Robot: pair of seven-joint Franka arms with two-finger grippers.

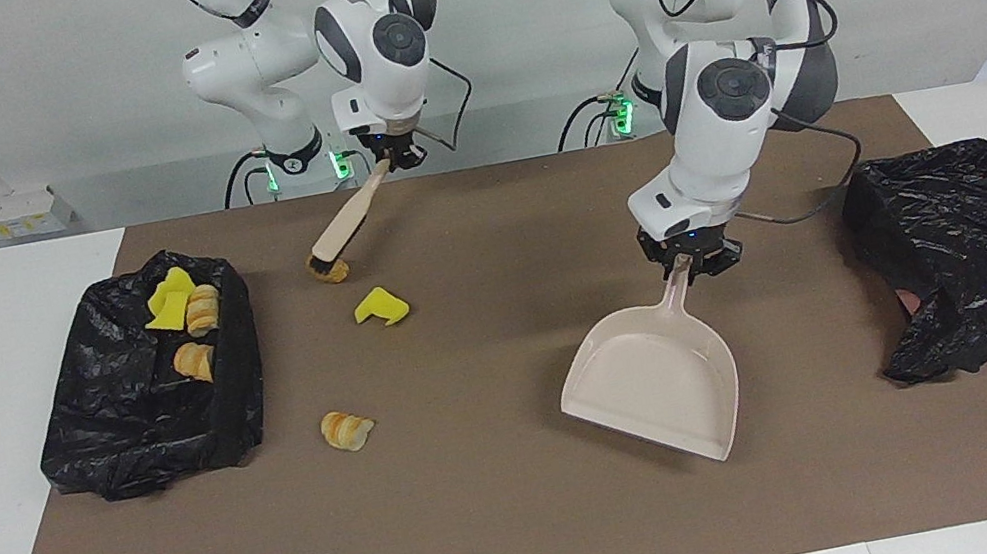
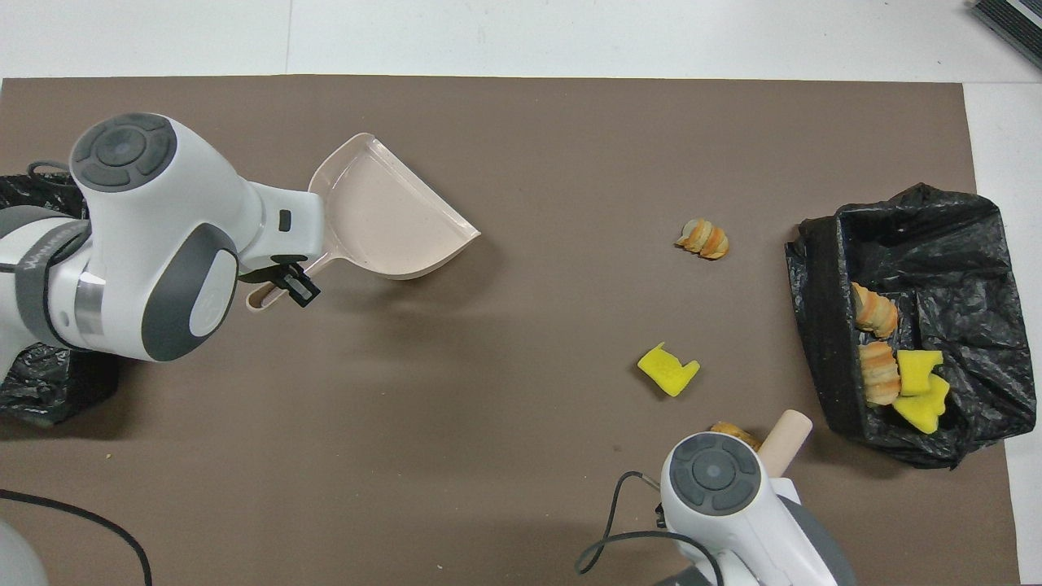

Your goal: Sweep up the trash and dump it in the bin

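Left claw (image 1: 692, 263) clamps dustpan (image 1: 657, 380); right claw (image 1: 394, 158) clamps brush (image 1: 341, 230).

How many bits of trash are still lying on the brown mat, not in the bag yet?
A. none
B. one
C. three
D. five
C: three bits lie on the mat outside the bin bag: a striped pastry lump, a yellow foam wedge, and a tan lump right at the tip of the brush.
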